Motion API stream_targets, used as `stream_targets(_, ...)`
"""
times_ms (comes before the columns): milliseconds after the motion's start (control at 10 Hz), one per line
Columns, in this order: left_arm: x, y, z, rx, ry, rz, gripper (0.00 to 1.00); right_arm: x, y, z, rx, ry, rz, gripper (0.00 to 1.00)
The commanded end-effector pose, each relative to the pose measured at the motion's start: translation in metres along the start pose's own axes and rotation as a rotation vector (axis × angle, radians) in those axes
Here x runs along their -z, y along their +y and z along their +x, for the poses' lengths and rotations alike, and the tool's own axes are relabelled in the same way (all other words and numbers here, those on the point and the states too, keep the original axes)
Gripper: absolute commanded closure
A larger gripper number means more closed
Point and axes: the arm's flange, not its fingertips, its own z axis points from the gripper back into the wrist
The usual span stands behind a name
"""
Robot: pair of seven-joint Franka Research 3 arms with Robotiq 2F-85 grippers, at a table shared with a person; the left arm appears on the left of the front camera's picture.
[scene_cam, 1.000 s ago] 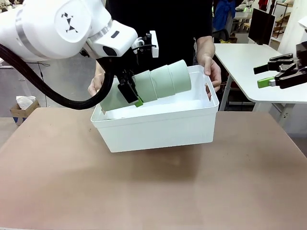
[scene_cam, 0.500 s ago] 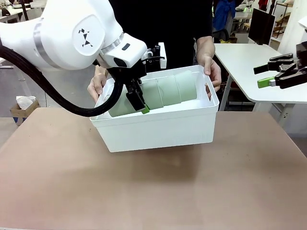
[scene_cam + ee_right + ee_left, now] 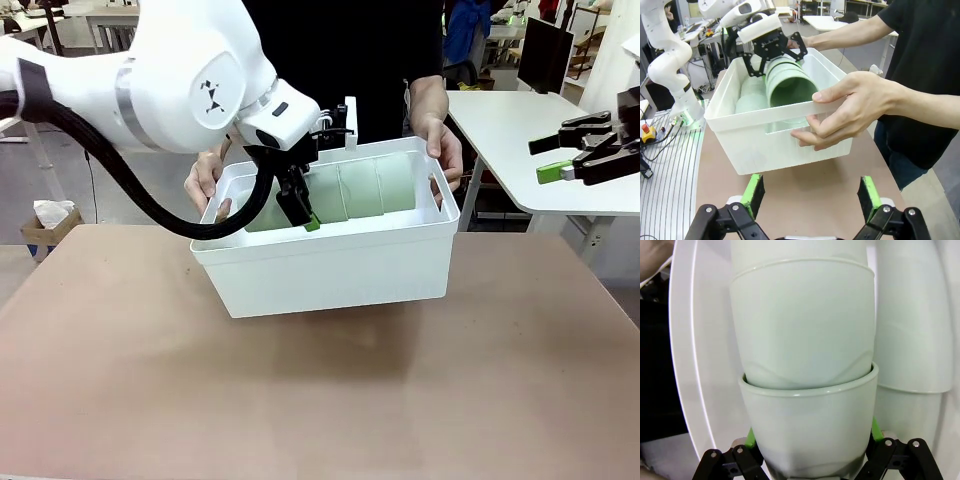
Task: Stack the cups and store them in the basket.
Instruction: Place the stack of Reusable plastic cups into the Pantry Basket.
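Left wrist view: my left gripper (image 3: 810, 460) pinches the cups (image 3: 805, 365), a nested stack lying sideways inside the basket (image 3: 330, 265). They look light, stiff and slick, so a mid-wall grip suits. My right gripper (image 3: 810, 197) hangs spread.

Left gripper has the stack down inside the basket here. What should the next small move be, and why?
Probably open the left gripper and let go. Its fingers clamp the stack of cups, which lies on its side below the rim of the basket that the person's hands hold off the table. The right gripper is open, away from it.
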Motion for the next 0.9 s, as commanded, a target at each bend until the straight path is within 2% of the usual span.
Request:
stream_targets(0, 0.006, 0.022, 0.001, 0.033, 0.016, 0.025, 0.10, 0.001, 0.000, 0.005, 0.011, -0.015, -0.003, 0.00)
stream_targets(300, 0.022, 0.047, -0.003, 0.013, 0.037, 0.020, 0.10, 0.001, 0.000, 0.005, 0.011, -0.015, -0.003, 0.00)
stream_targets(800, 0.050, 0.052, -0.010, -0.016, 0.069, -0.022, 0.10, 0.001, 0.000, 0.005, 0.011, -0.015, -0.003, 0.00)
